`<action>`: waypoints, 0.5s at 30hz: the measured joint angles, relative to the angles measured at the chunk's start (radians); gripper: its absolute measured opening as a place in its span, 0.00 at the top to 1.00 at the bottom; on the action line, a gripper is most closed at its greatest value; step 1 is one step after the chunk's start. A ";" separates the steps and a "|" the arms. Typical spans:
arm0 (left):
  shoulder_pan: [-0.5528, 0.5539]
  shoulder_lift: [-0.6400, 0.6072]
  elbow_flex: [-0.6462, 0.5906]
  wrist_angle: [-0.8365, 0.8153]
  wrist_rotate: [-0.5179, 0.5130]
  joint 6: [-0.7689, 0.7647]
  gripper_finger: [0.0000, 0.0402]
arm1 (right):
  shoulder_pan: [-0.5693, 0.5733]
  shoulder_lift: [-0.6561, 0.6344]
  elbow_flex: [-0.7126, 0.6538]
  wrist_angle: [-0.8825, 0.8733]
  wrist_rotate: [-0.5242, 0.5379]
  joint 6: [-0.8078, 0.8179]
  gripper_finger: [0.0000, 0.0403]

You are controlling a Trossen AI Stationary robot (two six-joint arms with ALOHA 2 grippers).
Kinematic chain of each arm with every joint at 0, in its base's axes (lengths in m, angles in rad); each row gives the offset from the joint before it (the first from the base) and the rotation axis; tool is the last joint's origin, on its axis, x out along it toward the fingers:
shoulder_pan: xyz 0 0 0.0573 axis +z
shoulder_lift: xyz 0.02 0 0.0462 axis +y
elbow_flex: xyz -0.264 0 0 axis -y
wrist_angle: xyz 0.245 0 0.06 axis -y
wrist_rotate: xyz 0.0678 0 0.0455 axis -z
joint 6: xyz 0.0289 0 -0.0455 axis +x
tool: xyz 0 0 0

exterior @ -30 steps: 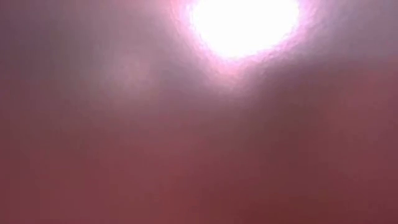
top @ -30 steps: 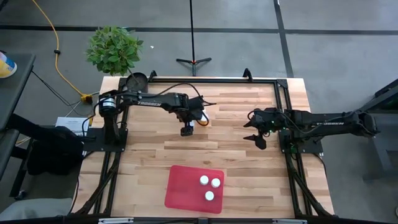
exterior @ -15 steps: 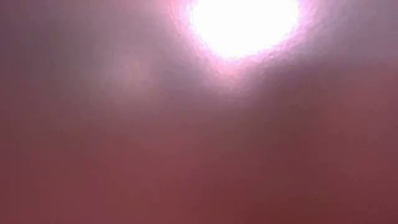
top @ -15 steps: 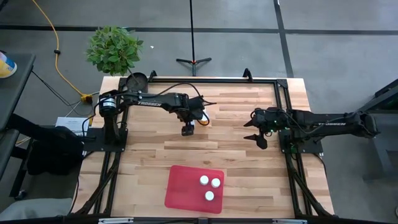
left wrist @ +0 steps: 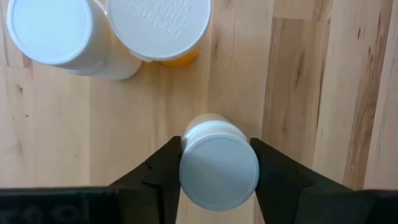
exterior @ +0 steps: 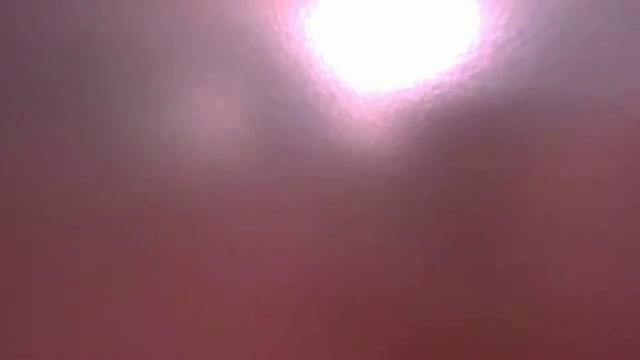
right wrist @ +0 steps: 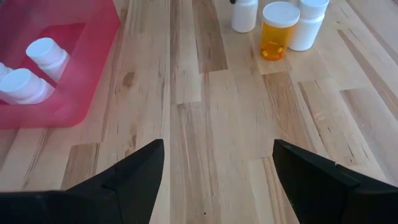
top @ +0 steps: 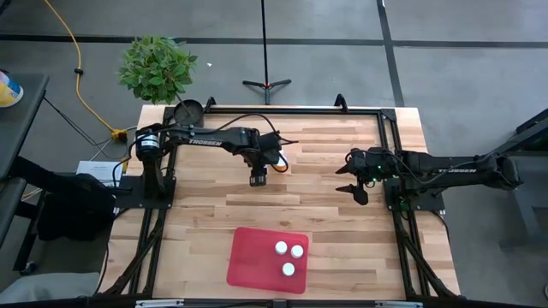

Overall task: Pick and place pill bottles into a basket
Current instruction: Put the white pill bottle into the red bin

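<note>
Beyond the red basket (top: 257, 257), toward the far edge of the table (top: 334, 214), the left claw (left wrist: 219, 177) is clamped on a white-capped pill bottle (left wrist: 217, 168), with two more bottles (left wrist: 106, 28) just past it; raised lettering on one cap is too blurred to read. Three bottles (top: 288, 257) lie in the basket. White lettering along both arms reads TROSSEN. The right claw (right wrist: 217, 180) hangs spread wide, to the right of the basket.

A blurred reddish-pink haze (exterior: 320, 240) fills the whole low view, darker toward the lower edge and greyer at the upper left. A bright white glare (exterior: 390, 40) sits at the top, right of centre. Nothing else can be made out.
</note>
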State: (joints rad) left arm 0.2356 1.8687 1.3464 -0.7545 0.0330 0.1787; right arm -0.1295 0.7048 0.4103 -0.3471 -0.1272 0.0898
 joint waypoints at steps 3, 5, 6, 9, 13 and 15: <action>0.000 0.000 0.001 -0.012 0.000 0.005 0.52 | 0.000 0.000 0.000 0.000 0.000 0.000 0.28; 0.000 0.000 0.015 -0.051 -0.010 0.014 0.52 | 0.000 0.000 0.000 0.000 0.000 0.000 0.28; 0.000 0.001 0.025 -0.082 -0.023 0.018 0.52 | 0.000 0.000 0.000 0.000 0.000 0.000 0.28; 0.000 0.003 0.071 -0.144 -0.052 0.029 0.52 | 0.000 0.000 0.000 0.000 0.000 0.000 0.28; 0.000 0.002 0.152 -0.245 -0.055 0.034 0.52 | 0.000 0.000 0.000 0.000 0.000 0.000 0.28; 0.000 0.002 0.203 -0.299 -0.052 0.035 0.52 | 0.000 0.000 0.000 0.000 0.000 0.000 0.28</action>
State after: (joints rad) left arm 0.2356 1.8709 1.5495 -1.0535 -0.0194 0.2134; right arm -0.1295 0.7052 0.4103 -0.3473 -0.1268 0.0898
